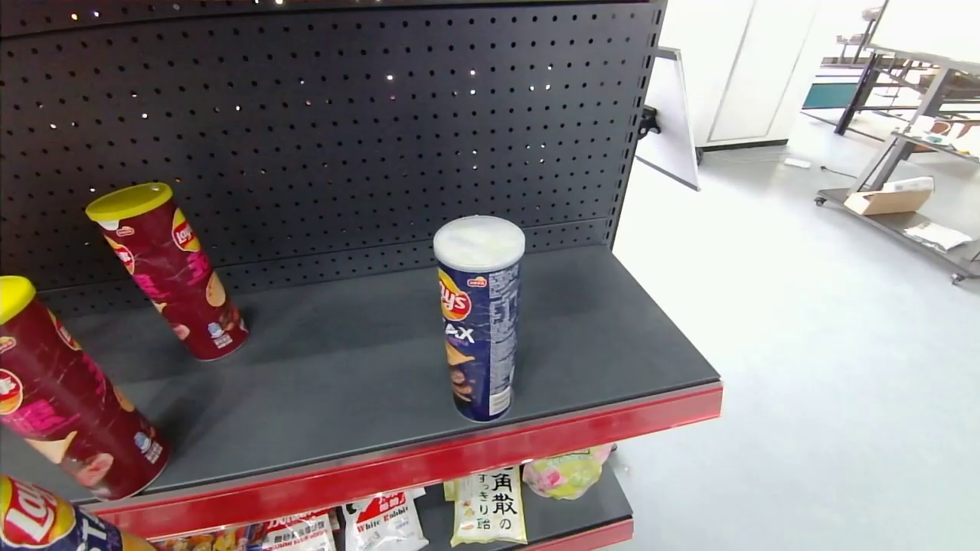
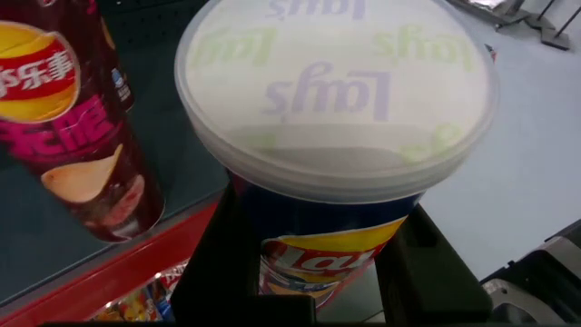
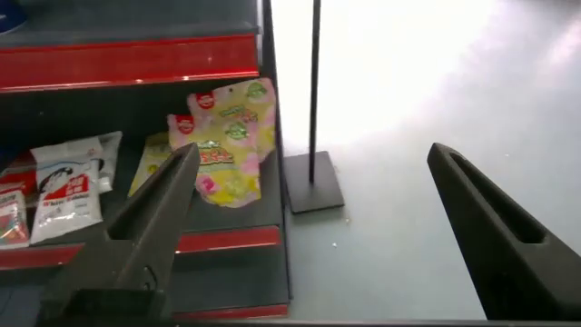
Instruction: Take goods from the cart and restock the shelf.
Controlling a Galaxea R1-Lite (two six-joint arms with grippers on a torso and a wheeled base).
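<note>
The left gripper [image 2: 318,282] is clamping a held can [image 2: 336,82], a blue chip can with a pale see-through lid. Its black fingers [image 2: 213,263] are pressing on either side of the can's body below the lid. In the head view this can is sitting at the lower left corner, just in front of the red front edge [image 1: 429,459] of the shelf [image 1: 367,360]. The right gripper [image 3: 313,154] is hanging with its two fingers spread wide and nothing between them. It is facing the lower shelf [image 3: 227,241], where a pink and green bag [image 3: 227,136] is leaning near the end and white bags [image 3: 64,186] are lying farther in. A thin black post [image 3: 314,82] on a square base is standing on the floor [image 3: 427,82] just past that shelf's end. On the upper shelf, a front red can [image 1: 65,413] with a yellow lid is standing close to the red edge at the left, near the held can. A blue can [image 1: 480,329] with a pale lid is standing upright near the front edge around the middle, well apart from the others. A back red can [image 1: 168,272], also yellow-lidded, is standing farther in, close to the black pegboard [image 1: 329,130] rising behind the shelf.
</note>
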